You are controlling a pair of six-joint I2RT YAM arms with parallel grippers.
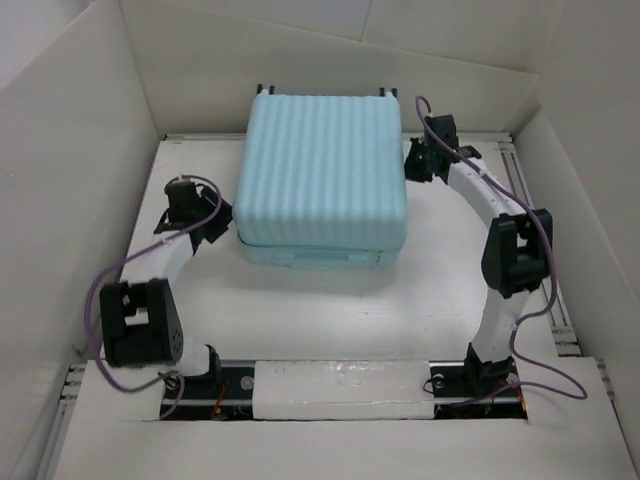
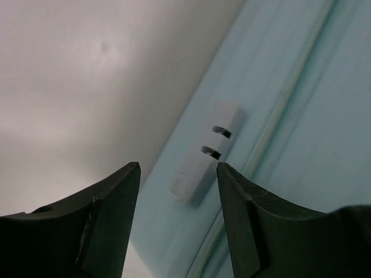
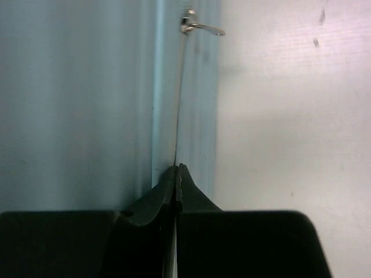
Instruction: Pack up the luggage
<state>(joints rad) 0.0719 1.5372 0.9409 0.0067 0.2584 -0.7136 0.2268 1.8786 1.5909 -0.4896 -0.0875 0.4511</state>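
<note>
Toward twelve o'clock on the white table (image 1: 330,310) lies the luggage (image 1: 320,165), with its ribbed lid down on the lower half, so it looks closed or almost closed. The left gripper (image 1: 222,225) stands at the case's eight o'clock side, low at the seam. Its fingers are spread with free space between them. They frame a small grey lock piece (image 2: 206,153) on the shell without touching it. I judge it is lined up there to press or catch this piece, or to steady the case.

The right gripper (image 1: 412,165) is at the three o'clock side, its fingers pressed tight together with the tips on the seam line. A metal zipper pull (image 3: 197,26) sits further along this line, apart from the tips. Whether something thin is nipped between them, I cannot tell. Probably this arm works on the zipper, since a packed case must be shut all around.
</note>
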